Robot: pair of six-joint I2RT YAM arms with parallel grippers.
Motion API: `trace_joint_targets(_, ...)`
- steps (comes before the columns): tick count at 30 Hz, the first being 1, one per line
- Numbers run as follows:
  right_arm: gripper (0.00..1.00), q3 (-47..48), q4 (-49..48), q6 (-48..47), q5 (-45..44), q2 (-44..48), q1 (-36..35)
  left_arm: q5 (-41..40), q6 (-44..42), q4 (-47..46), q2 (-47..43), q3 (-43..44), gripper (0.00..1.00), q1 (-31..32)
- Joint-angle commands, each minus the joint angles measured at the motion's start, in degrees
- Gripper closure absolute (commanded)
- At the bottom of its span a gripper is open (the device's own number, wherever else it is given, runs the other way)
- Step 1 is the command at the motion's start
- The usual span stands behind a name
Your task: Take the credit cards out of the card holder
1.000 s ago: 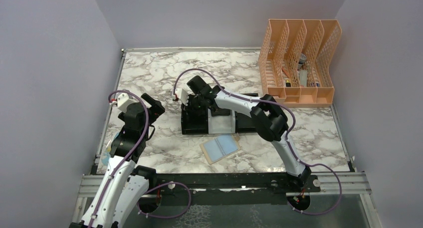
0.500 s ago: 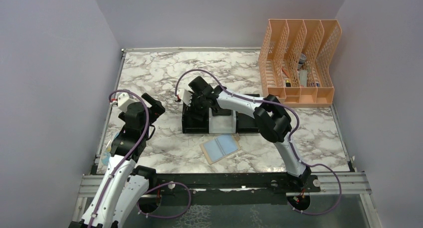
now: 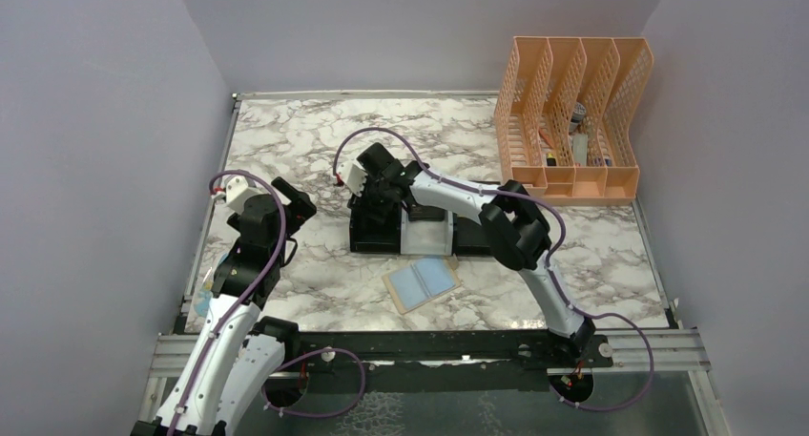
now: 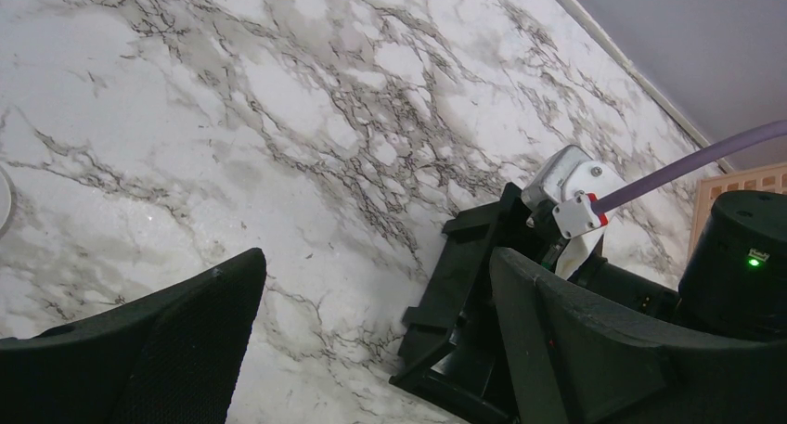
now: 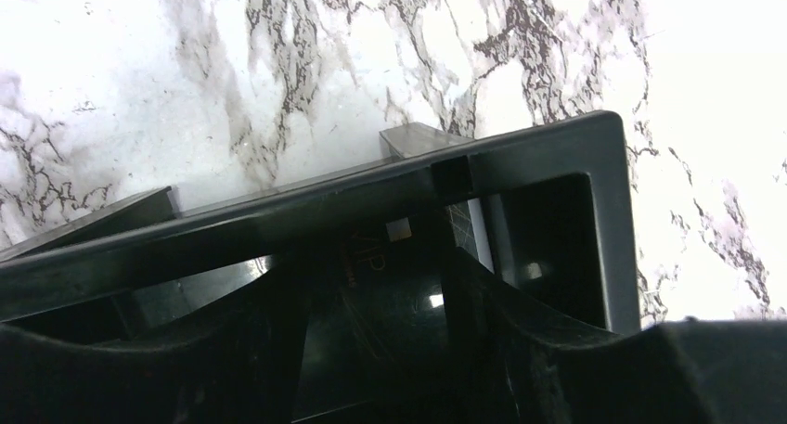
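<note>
Tan card holder [image 3: 422, 284] lies open, flat, bluish pockets up.

**Twin arms, body detail.**
Left arm [image 3: 217, 336] and right arm [image 3: 448, 196]: white links, black joints, looping purple cables [image 4: 705, 157]; left tool [image 4: 374, 262] matte black; green indicator [image 4: 754, 260] lit.

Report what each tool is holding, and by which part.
Left tool: open, holding nothing. Right tool: over the black bin; the dark gap between its fingers does not show whether anything is held.
</note>
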State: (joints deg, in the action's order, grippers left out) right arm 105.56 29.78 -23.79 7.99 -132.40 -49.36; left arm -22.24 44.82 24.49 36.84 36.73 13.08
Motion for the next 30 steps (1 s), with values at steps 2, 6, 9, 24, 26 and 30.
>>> trace_joint_targets(2, 0.52, -3.69, 8.27, 1.82, 0.56, -6.11, 0.32, 0.71, -1.04, -1.84, 0.16, 1.15, 0.06, -0.34)
trace_joint_targets(6, 0.63, -3.97, 9.02, 2.09, 5.24, -4.90, 0.32, 1.01, -1.22, -2.02, 0.49, 1.24, 0.06, -0.34)
trace_joint_targets(9, 0.69, -2.92, 11.02, 1.64, 8.52, -4.06, 0.32, 1.14, -1.22, -2.10, 0.55, 1.33, 0.06, -0.34)
trace_joint_targets(24, 0.53, -3.12, 3.72, 4.43, 4.84, 6.50, 0.32, 1.23, -1.22, -2.54, 0.72, 1.33, 0.06, -0.34)
trace_joint_targets(26, 0.46, -3.45, 3.02, 4.68, 2.48, 6.25, 0.32, 1.32, -1.22, -2.77, 0.77, 1.17, 0.06, -0.29)
trace_joint_targets(30, 0.40, -1.82, 4.30, 5.29, 0.49, 3.36, 0.38, 1.66, -1.18, -3.16, 1.03, 1.06, 0.06, -0.36)
